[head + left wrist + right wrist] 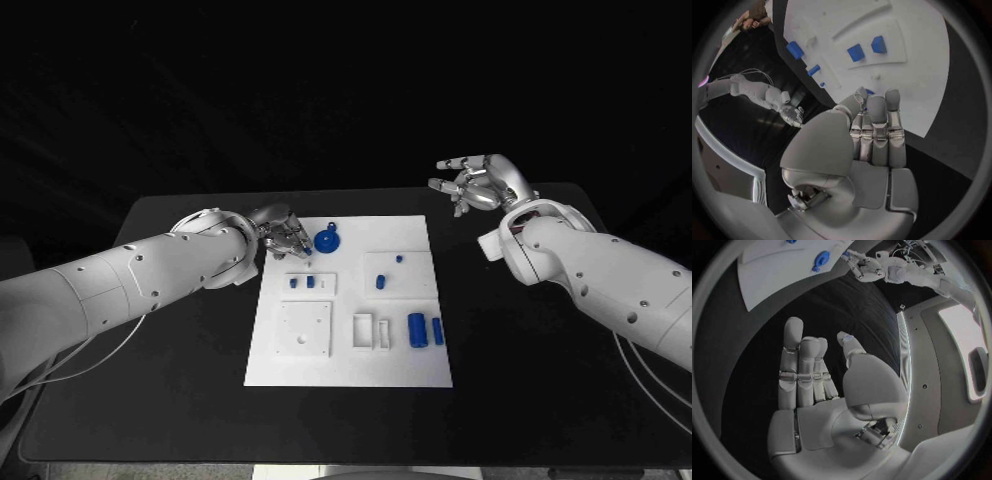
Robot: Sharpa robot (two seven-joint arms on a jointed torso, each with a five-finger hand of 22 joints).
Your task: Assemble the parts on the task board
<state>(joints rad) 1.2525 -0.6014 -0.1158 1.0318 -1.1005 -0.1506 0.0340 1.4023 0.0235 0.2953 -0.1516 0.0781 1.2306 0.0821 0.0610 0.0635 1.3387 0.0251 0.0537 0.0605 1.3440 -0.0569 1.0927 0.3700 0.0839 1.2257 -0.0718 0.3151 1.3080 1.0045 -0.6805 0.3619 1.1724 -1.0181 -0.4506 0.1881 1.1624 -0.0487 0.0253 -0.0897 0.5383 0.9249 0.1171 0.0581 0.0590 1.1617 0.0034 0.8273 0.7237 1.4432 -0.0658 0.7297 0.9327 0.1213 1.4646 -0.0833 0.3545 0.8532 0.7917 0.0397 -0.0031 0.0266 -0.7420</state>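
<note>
The white task board [346,365] lies mid-table. A blue round part [330,240] sits near its far edge, a little left of centre. My left hand [283,238] is down at the board just beside that part, its fingers held straight and close together [876,125]. A speck of blue shows at the fingertips [870,92]; whether it is pinched I cannot tell. Two small blue pieces [300,283] stand in a raised plate close to the hand. My right hand [473,183] hangs off the board at the far right, fingers apart, palm bare [817,385].
Two blue cylinders [426,329] lie at the board's right side, beside white slotted blocks [372,332]. Two more small blue pieces [379,281] [397,260] stand near the middle. A square white plate [307,330] sits at the board's left. Black table [534,380] surrounds the board.
</note>
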